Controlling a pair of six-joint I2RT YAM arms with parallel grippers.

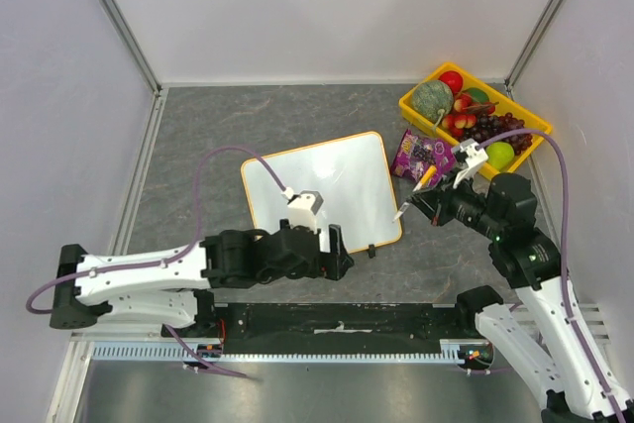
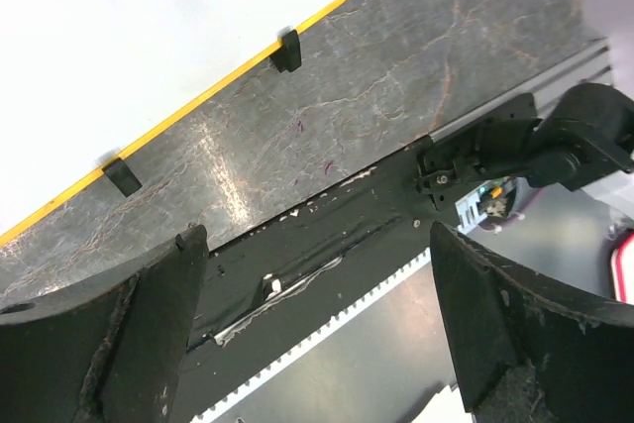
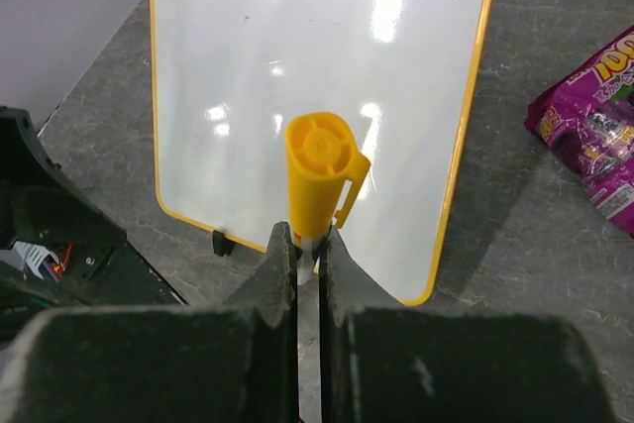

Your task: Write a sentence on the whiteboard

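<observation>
Nearest the right wrist lens, two black padded fingers (image 3: 277, 274) of the right tool (image 3: 309, 245) press together on the thin white shaft of a pen (image 3: 317, 175). Its yellow plastic cap, ribbed on top and with a side clip, sticks out beyond them. The rest of the shaft sticks out on the other side of the grip, as seen from above.

From above, the right tool (image 1: 424, 201) and the pen (image 1: 414, 197) are small and hard to read.

The left tool (image 2: 317, 245) stands wide apart, its worn, scuffed fingers (image 2: 149, 324) holding nothing. Both are cut off by the picture's bottom edge. Only this view shows the two black clips (image 2: 287, 50) closely.

The whiteboard (image 1: 317, 185) lies flat mid-bench, rounded at the corners and rimmed in orange-yellow. From above, its near edge is partly covered by the left tool (image 1: 342, 245). The right wrist view shows its glossy face (image 3: 248, 96) plain white with glare spots. The left wrist view (image 2: 149, 47) catches just one corner.

The bench (image 1: 198, 136) is grey and marbled. A purple snack bag (image 1: 421, 156) lies beside a yellow bin (image 1: 408, 104) of fruit, seen whole only from above.
</observation>
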